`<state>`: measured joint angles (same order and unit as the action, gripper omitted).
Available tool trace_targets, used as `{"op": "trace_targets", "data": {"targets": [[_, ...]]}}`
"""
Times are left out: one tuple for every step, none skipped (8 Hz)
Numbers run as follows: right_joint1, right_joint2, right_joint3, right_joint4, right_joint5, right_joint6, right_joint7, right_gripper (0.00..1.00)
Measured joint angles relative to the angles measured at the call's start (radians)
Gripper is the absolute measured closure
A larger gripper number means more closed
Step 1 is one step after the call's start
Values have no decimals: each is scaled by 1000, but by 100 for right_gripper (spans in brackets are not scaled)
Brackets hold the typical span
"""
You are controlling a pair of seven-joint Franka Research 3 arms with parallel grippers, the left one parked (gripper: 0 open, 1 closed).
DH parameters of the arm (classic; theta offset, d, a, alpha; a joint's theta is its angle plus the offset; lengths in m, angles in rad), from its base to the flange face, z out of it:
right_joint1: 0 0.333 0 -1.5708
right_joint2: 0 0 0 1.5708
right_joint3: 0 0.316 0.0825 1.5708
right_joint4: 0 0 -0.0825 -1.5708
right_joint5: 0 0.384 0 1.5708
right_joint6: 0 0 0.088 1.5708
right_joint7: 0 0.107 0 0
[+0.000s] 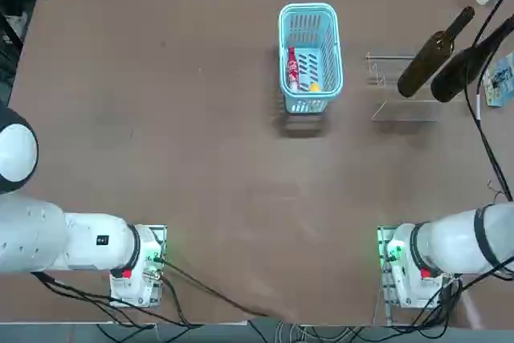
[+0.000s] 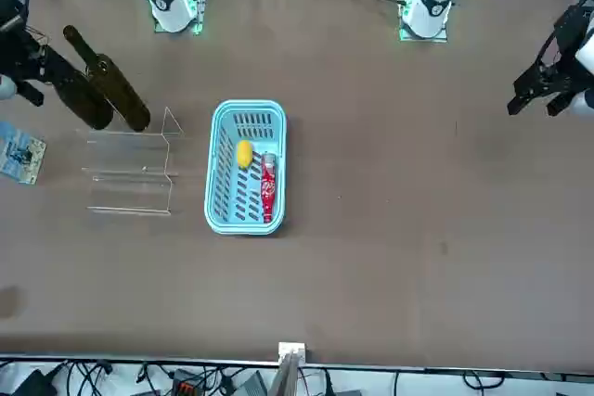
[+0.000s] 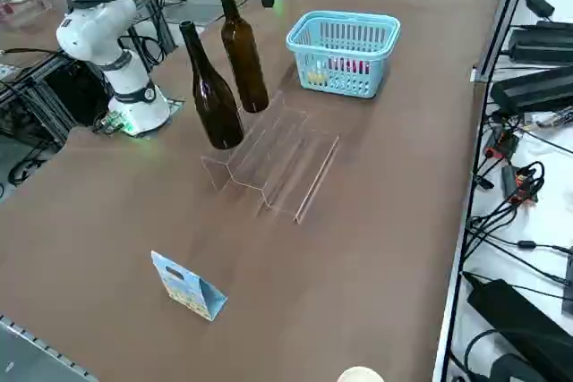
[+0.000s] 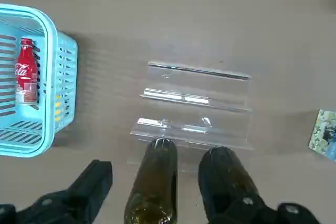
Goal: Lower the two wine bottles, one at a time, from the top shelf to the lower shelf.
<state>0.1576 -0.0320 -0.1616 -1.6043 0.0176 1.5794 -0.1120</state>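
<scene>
Two dark wine bottles stand upright side by side on the top shelf (image 4: 178, 128) of a clear acrylic stepped stand (image 3: 273, 160). One bottle (image 3: 242, 55) is nearer the basket, the other (image 3: 210, 100) stands beside it. The lower shelf (image 4: 195, 98) carries nothing. My right gripper (image 4: 191, 190) hangs open beside the bottles, touching neither. In the wrist view its fingers (image 4: 94, 182) stand wide apart, with one bottle's lower part between them and the other partly behind the right finger. In the front view the gripper (image 2: 20, 62) is at the left edge, by the bottles (image 2: 116, 90).
A light blue basket (image 1: 307, 8) stands left of the stand and holds a small red bottle (image 1: 293, 66) and a yellow item (image 2: 244, 153). A small blue picture card (image 3: 188, 288) stands on the other side of the stand. Cables run along the table's far edge.
</scene>
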Motion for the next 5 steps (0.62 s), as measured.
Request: {"op": "trace_targets", "data": {"targets": [[0,-1,1,0,0,0,0,0],[-1,-3,1,0,0,-1,0,0],[-4,-5,1,0,0,-2,0,0],[-9,-6,1,0,0,-10,0,0],[-11,-6,1,0,0,-29,0,0]]}}
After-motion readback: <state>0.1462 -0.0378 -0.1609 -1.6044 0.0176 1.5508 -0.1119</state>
